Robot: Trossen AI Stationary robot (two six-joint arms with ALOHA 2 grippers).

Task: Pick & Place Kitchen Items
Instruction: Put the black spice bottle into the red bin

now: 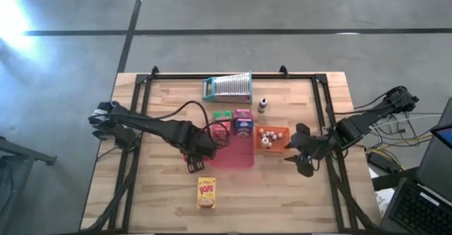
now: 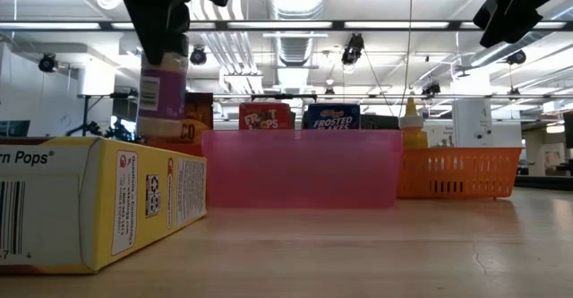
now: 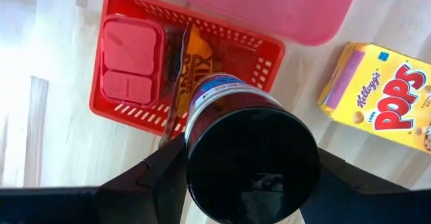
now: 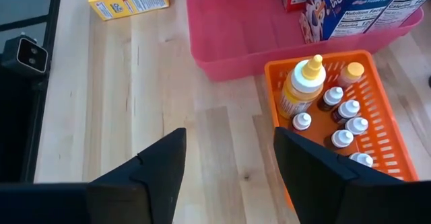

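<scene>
A spice jar (image 3: 252, 163) with a black lid and a purple and white label (image 2: 163, 92) hangs in my left gripper (image 1: 195, 159), which is shut on it. Below it, in the left wrist view, is the near corner of a red basket (image 3: 114, 9), in which a pink box (image 3: 131, 59) lies flat and a brown packet (image 3: 195, 56) stands on edge. My right gripper (image 4: 229, 170) hovers open over bare table, beside the orange basket (image 4: 390, 143) of small bottles, with nothing between its fingers. A yellow Pops box (image 1: 206, 193) lies flat near the front edge. My left gripper pinches the jar at its lid end, one finger (image 3: 158, 180) on each side of the black lid's rim (image 3: 195, 163). The fingers come from above and point down. The jar hangs upright below them (image 2: 163, 110), clear of the table and the basket.
A pink tray (image 1: 236, 157) sits mid-table with small cereal boxes (image 4: 350, 9) standing at its far end. The orange basket also holds a yellow squeeze bottle (image 4: 303, 86). At the far edge are a ribbed silver piece (image 1: 227, 87) and a lone small bottle (image 1: 262, 105).
</scene>
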